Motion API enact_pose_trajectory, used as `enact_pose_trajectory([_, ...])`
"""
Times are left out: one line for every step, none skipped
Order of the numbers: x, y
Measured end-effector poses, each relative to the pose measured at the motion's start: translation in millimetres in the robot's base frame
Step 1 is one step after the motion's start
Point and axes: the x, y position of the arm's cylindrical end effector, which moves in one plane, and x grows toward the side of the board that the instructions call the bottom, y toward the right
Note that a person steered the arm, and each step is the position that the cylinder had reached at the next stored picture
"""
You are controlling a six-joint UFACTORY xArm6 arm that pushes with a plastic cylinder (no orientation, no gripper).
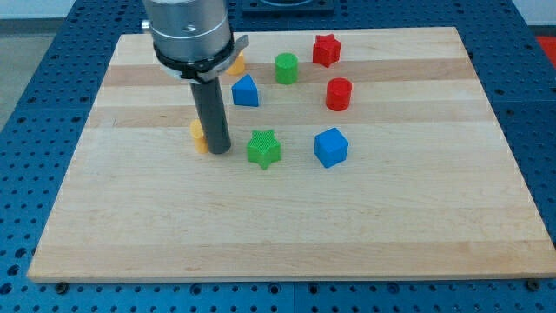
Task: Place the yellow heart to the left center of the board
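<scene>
A yellow block, its shape mostly hidden behind the rod, lies left of the board's centre; it may be the yellow heart. My tip rests on the board, touching this block's right side. Another yellow block peeks out from behind the arm's body near the view's top. A green star lies just right of my tip.
A blue block lies above my tip. A green cylinder, a red star and a red cylinder lie toward the top right. A blue cube lies right of the green star. The wooden board sits on a blue perforated table.
</scene>
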Motion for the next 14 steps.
enact_pose_trajectory([0.0,-25.0])
enact_pose_trajectory([-1.0,-47.9])
enact_pose_trajectory([-3.6,-54.4])
enact_pose_trajectory([-3.6,-26.7])
enact_pose_trajectory([-10.5,-8.3])
enact_pose_trajectory([-36.5,-23.4])
enact_pose_trajectory([-58.8,-51.6])
enact_pose_trajectory([-63.3,-75.2])
enact_pose_trajectory([-53.7,-78.3])
enact_pose_trajectory([-30.3,-78.4])
enact_pose_trajectory([-22.0,-78.4])
enact_pose_trajectory([-22.6,-82.0])
enact_pose_trajectory([-37.8,-98.8])
enact_pose_trajectory([-43.4,-110.0])
